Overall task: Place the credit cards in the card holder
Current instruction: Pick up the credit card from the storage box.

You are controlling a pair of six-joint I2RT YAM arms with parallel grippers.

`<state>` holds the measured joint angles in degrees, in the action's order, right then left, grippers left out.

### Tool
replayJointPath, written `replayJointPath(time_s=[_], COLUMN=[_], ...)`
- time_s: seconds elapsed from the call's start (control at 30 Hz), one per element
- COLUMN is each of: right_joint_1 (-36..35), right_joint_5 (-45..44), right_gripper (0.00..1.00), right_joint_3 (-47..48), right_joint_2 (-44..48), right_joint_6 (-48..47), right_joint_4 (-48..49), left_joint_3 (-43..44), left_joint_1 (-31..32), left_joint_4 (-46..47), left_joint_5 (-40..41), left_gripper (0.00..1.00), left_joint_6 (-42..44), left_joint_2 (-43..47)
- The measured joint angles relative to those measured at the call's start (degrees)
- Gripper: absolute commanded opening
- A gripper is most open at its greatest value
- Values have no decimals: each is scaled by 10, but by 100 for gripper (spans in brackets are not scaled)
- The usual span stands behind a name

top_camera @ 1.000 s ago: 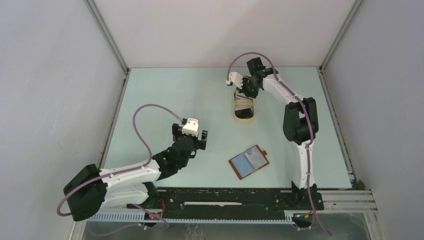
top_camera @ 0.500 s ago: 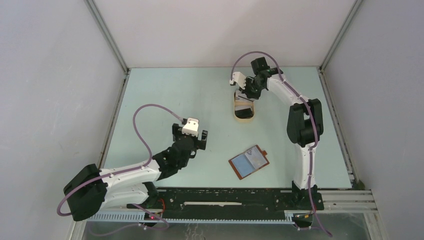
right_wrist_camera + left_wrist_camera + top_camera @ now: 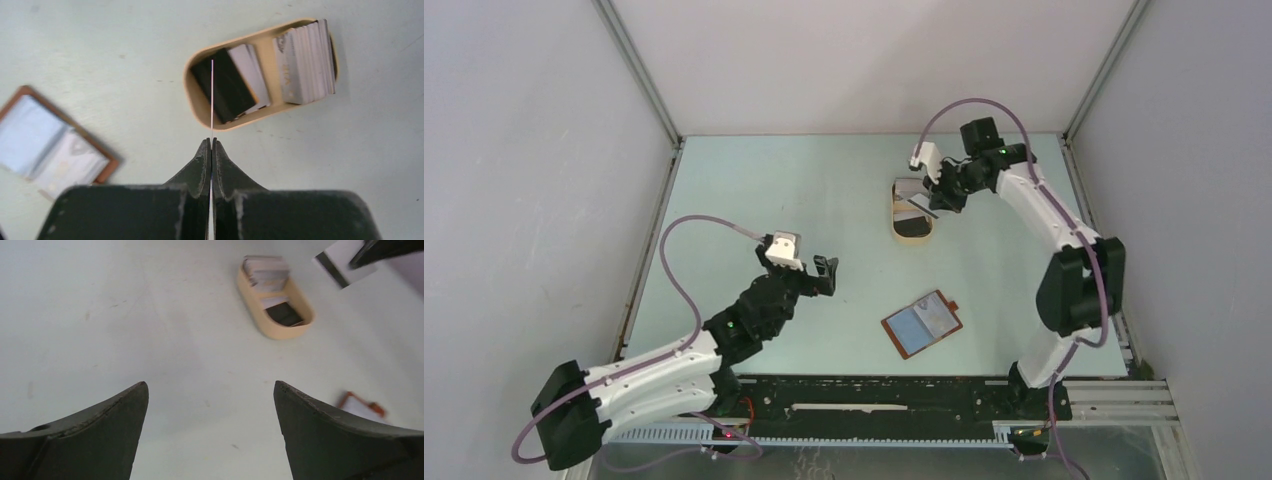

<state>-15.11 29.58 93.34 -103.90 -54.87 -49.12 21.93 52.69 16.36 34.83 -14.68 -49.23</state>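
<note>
right claw (image 3: 211, 143) lifted a card (image 3: 336, 260) above the tray (image 3: 189, 95); left claw (image 3: 210, 385) agape

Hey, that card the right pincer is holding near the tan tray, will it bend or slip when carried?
Probably stiff: the card juts from the shut right pincer as a straight, unbent line seen edge-on. Likely light, since a pinch at one end holds it clear of the tray. Its smooth face could slip or pivot between the tips.
</note>
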Motion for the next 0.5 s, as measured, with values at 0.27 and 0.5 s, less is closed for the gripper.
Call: replayJointPath(time_s=[0.27, 0.5], right_joint_1=[16, 70], right_joint_5=[110, 260], right_gripper=[0, 0], right_joint_3=[-82, -167], right_joint_2=[168, 284], right_joint_6=[56, 91], right_joint_4=[-35, -78], left_joint_3=[-33, -107], left_joint_1=[0, 1], left_joint_4=[21, 118], left_joint_5=[-119, -228], left_gripper=[100, 100], left_joint_6=[-116, -238], left_joint_2=[109, 146])
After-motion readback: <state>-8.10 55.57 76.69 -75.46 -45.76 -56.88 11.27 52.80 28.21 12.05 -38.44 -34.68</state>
